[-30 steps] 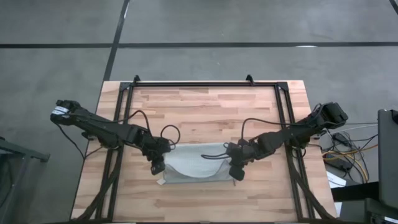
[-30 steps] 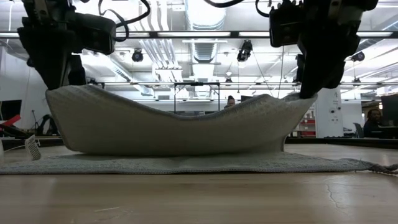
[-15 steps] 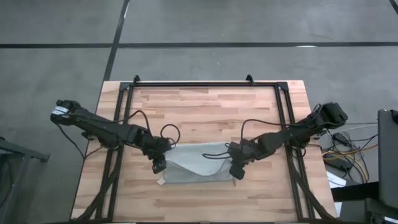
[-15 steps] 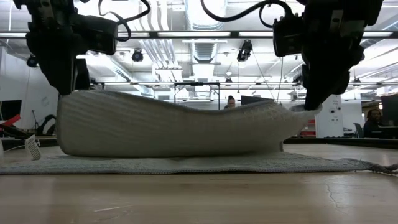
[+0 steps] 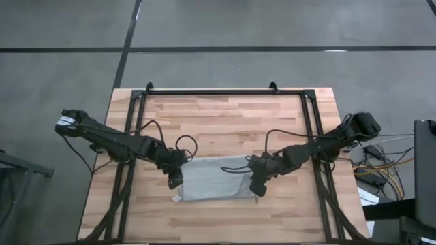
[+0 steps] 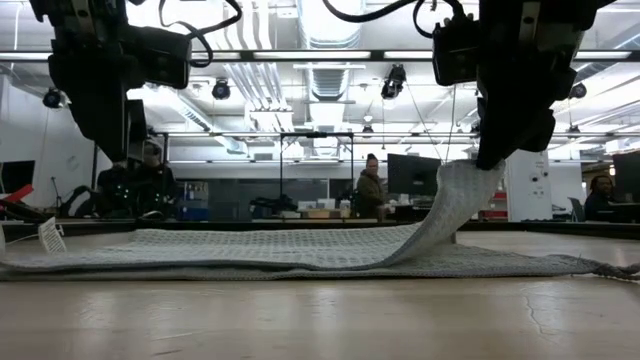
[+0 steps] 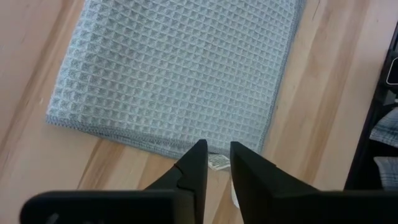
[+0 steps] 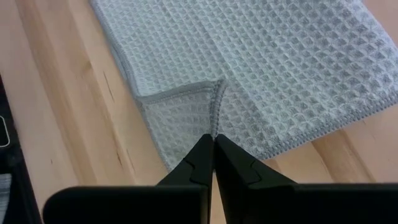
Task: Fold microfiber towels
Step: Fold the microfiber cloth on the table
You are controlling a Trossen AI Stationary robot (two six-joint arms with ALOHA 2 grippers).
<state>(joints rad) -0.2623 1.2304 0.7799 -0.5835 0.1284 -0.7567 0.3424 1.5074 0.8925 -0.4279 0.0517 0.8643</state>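
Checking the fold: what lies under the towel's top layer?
Under the towel top layer lies its own lower layer, edges showing beneath, on the wooden table. The right gripper holds one corner raised. Anything between the layers is covered.

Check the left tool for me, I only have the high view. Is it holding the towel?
Observer: No. The left wrist view shows the left tool open with nothing in it; the towel lies flat below it.
Operator: Right side?
Observer: The right tool is shut on the towel's hemmed edge.
Operator: Lifted?
Observer: Low view: that end rises off the table up to the right tool; the rest lies flat.
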